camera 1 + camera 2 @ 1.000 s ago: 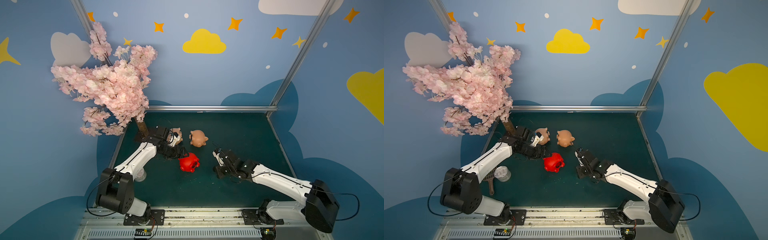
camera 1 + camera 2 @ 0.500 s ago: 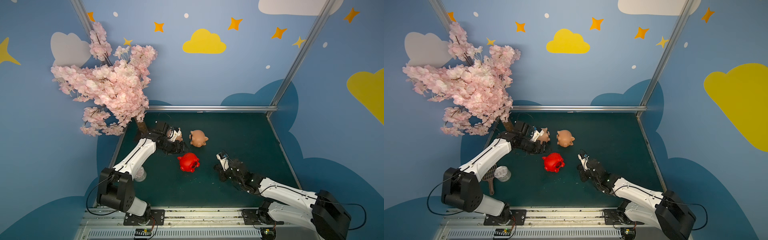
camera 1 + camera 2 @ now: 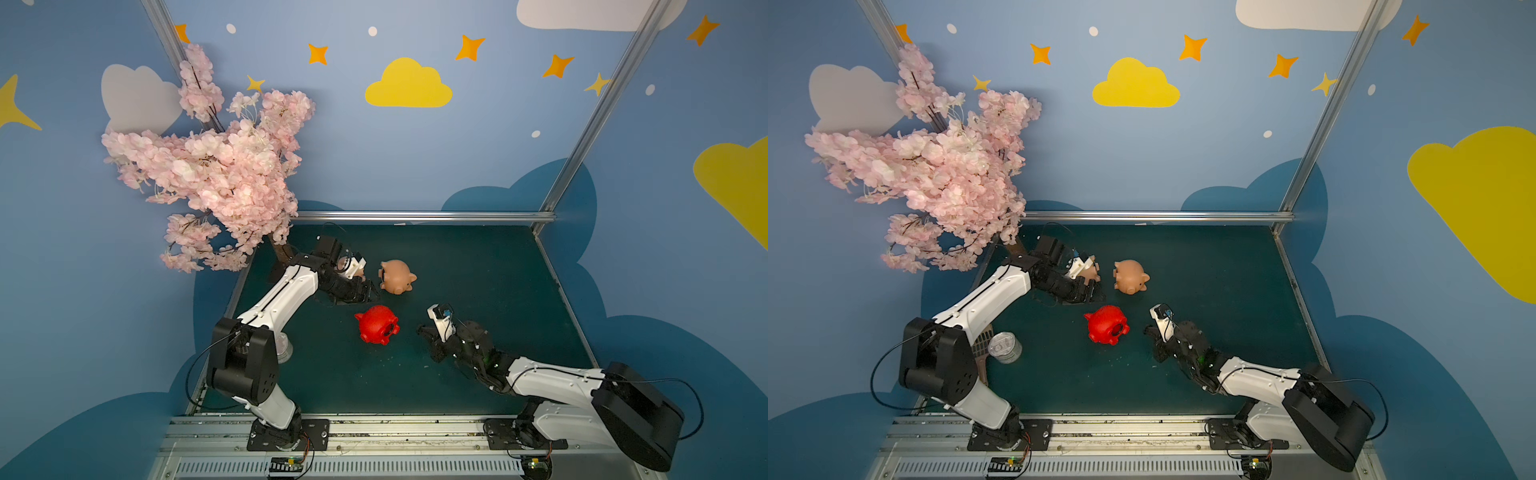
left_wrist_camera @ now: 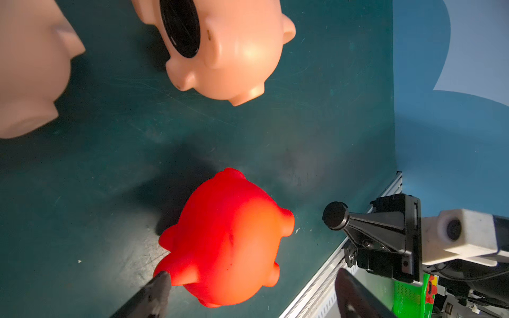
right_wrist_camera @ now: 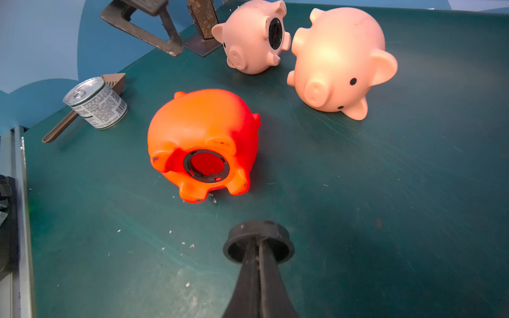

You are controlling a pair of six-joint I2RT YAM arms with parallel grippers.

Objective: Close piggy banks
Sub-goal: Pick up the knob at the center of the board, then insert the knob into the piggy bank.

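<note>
- Red piggy bank [image 3: 377, 325]: is lying on its side in the middle of the table [image 3: 478, 270], between the two arms. Its belly opening [image 5: 206, 165] is showing a bare dark ring with no plug in it. The opening is facing right and a little near.
- Right gripper [image 5: 259, 256]: its jaws are pressing together, pinching a black round plug [image 5: 272, 234] at the tips. It is hovering just right of the red bank, and the plug is not touching the bank.
- Governing relation: the opening is lying left of the plug, and its axis is pointing roughly back at this gripper. As a judgement, the coming move is calling for a short leftward push with the plug squared to the ring.
- Left gripper [image 3: 365, 292]: its fingers are standing spread and are gripping nothing. It is sitting on the far side of the red bank, behind the bank's back, so the right arm is the one facing the hole.
- Larger peach piggy bank [image 3: 397, 277]: is lying on its side, far of the red one. A dark disc [image 4: 180, 27] is filling its belly.
- Smaller peach piggy bank [image 3: 1090, 272]: is lying far left, just beside the left gripper. Its belly is likewise showing a black insert [image 5: 275, 33].
- Tin can [image 3: 1005, 347]: is standing at the near left of the table, well apart from the banks.
</note>
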